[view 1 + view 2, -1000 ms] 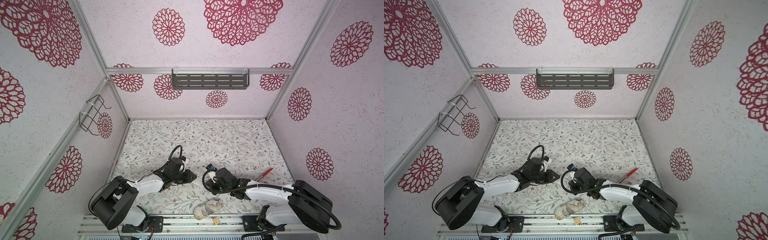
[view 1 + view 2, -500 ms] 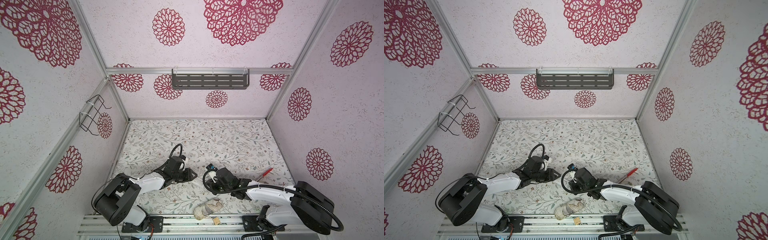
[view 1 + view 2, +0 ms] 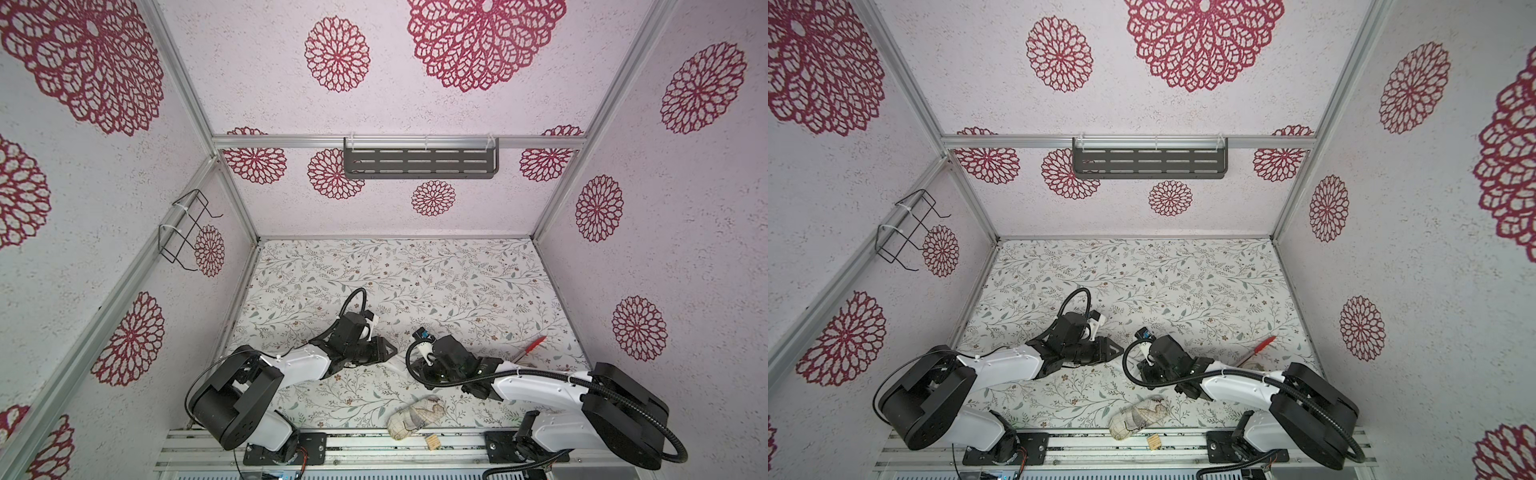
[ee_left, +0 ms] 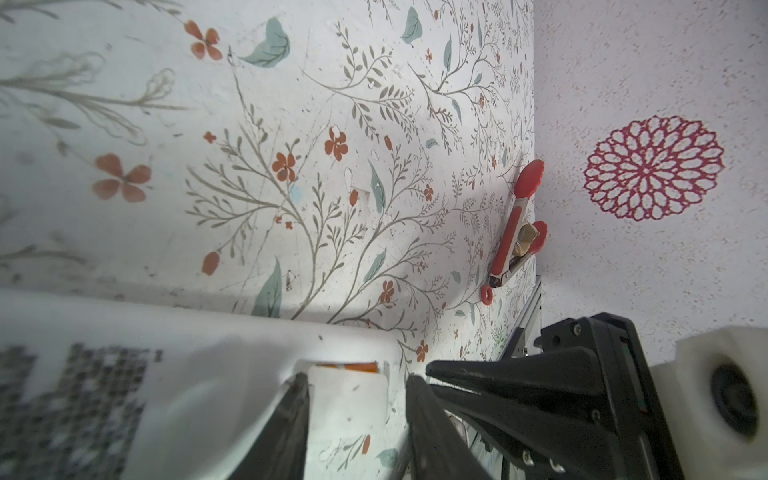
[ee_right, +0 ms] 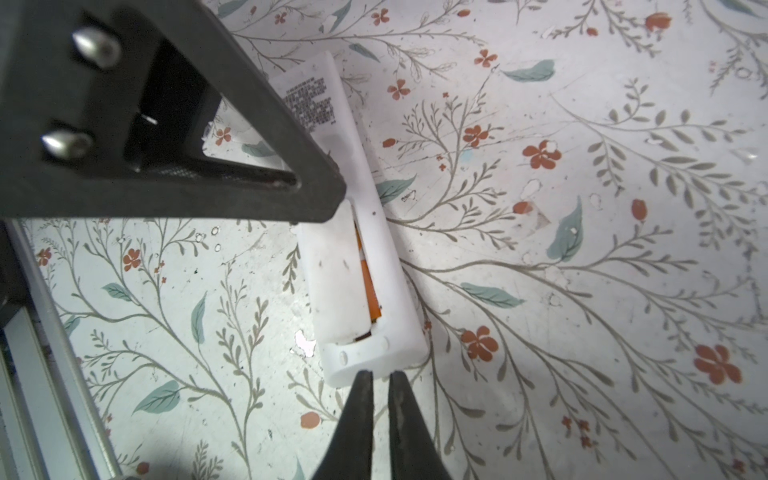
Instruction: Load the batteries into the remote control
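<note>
The remote control (image 5: 390, 282) seems light, stiff and slippery: better to hold its long sides. The left gripper (image 4: 357, 395) stands open over it; the right gripper (image 5: 376, 376) is slightly open and empty.

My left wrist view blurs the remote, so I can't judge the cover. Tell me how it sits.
Observer: In the right wrist view the cover sits askew on the remote, and a battery shows in the gap beside it.
Operator: Now give me the other gripper's state.
Observer: The right gripper is slightly open, empty, at the remote's end.
Operator: List anything loose outside my frame.
Observer: In a top view a cloth bundle lies at the table's front edge.
</note>
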Robot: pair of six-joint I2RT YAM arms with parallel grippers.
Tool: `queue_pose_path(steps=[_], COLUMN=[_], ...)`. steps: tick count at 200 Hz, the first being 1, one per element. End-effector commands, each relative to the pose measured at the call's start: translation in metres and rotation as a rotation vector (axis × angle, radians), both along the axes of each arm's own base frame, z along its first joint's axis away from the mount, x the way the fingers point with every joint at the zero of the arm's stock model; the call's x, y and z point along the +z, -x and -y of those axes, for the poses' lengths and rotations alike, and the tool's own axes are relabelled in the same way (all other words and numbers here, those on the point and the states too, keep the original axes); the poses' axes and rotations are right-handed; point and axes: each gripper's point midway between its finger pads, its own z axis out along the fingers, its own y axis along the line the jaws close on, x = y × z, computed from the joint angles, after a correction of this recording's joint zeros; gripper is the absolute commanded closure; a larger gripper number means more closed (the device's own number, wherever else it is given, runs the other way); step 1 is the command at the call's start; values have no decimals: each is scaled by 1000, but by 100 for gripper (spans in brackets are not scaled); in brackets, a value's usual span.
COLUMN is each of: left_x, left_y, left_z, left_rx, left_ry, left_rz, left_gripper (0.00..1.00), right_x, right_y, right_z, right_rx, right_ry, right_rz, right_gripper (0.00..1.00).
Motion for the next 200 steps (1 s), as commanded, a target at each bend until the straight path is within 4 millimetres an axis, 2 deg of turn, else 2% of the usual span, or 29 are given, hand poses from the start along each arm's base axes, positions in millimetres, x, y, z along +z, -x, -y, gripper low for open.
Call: queue_pose_path(steps=[1,42,84,145,200], left_x=[2,4,4,8,3], left_y=[5,9,8,1,-3], left_z=[5,10,6,-3,-1], left_rx=[-14,-18,5,22,17], left_ry=[18,25,12,-31,-32], left_rz=[0,-3,6,34,32], left_gripper=[59,58,57,41,35], right_x=[10,11,11,11,11], right_y=[-4,-3,-3,-2,-1], right_z=[0,-1,0,0,1], right_rx=[-3,1,-1,0,1], right_ry=[-17,-21,-24,-28,-28], right_rz=[39,41,42,41,40], right_gripper=[87,87,87,87,87])
